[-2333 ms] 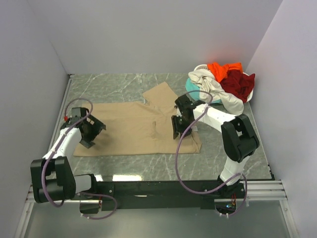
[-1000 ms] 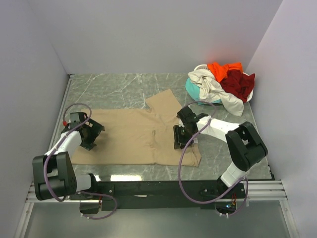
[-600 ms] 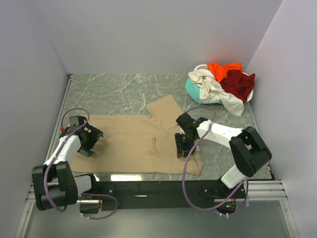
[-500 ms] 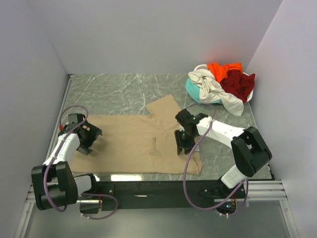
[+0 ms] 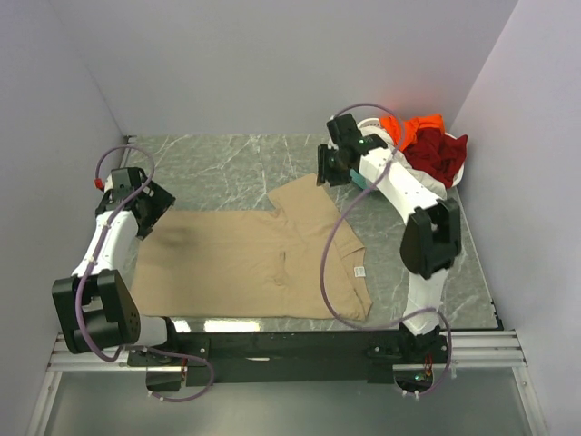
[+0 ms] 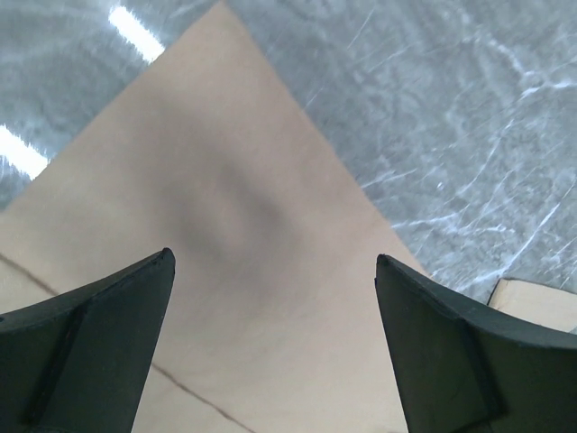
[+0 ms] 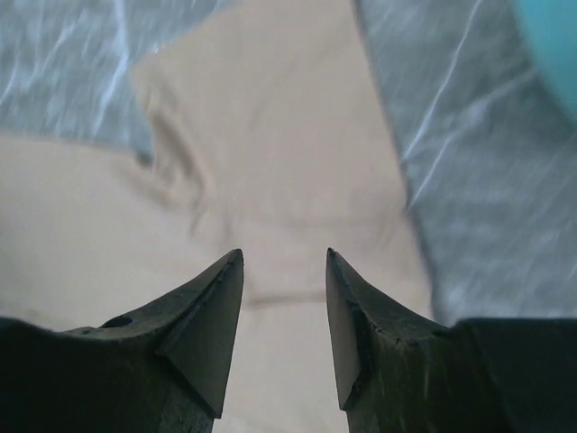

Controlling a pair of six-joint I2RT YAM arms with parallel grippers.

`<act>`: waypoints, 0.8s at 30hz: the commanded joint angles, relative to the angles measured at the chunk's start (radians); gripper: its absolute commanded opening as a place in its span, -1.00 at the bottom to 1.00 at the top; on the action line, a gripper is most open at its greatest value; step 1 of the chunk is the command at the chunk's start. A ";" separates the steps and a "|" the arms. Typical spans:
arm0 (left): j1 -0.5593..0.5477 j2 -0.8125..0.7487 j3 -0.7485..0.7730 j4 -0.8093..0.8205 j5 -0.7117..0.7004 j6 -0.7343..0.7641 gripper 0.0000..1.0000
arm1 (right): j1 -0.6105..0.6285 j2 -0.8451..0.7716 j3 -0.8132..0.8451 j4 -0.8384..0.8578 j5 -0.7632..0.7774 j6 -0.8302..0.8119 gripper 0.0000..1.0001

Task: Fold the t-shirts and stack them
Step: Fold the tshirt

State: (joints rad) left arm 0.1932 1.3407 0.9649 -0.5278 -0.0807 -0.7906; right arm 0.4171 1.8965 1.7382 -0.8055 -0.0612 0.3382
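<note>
The large tan t-shirt point(image 5: 254, 259) lies spread flat on the marble table, one sleeve point(image 5: 304, 195) pointing to the back. It fills much of the left wrist view point(image 6: 234, 271) and the right wrist view point(image 7: 270, 180). My left gripper point(image 5: 141, 207) is open and empty, raised over the shirt's far left corner. My right gripper point(image 5: 331, 168) is open and empty, raised just behind the sleeve. The cream-white point(image 5: 399, 168), bright orange point(image 5: 408, 127) and dark red point(image 5: 440, 154) shirts lie heaped at the back right, partly hidden by my right arm. A teal edge point(image 7: 550, 36) shows in the right wrist view.
The shirt heap rests in a white basket point(image 5: 368, 123) by the right wall. Grey walls close in the table on the left, back and right. Bare marble point(image 5: 218, 163) lies behind the tan shirt. A white label point(image 5: 359, 271) shows near the shirt's collar.
Both grippers have let go of the tan shirt and risen away toward the back: the left up the left edge, the right from the shirt's right side to behind the sleeve. The shirt lies flatter.
</note>
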 commanded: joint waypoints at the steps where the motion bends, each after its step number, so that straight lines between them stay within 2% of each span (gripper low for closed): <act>1: 0.003 0.023 0.072 0.045 -0.030 0.071 0.99 | -0.023 0.143 0.160 0.097 0.060 -0.036 -0.03; 5: 0.005 0.051 0.089 0.068 -0.016 0.085 0.99 | -0.031 0.333 0.337 0.138 0.060 -0.059 -0.03; 10: 0.003 0.092 0.104 0.069 -0.010 0.100 0.99 | -0.032 0.452 0.490 0.186 0.106 -0.073 -0.03; 14: 0.003 0.118 0.126 0.057 -0.010 0.111 0.99 | -0.035 0.512 0.534 0.203 0.141 -0.082 -0.01; 24: 0.003 0.161 0.153 0.046 -0.004 0.113 0.99 | -0.037 0.562 0.497 0.207 0.139 -0.087 0.00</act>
State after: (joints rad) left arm 0.1932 1.4963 1.0775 -0.4839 -0.0864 -0.6941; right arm 0.3832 2.4454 2.2246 -0.6285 0.0608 0.2630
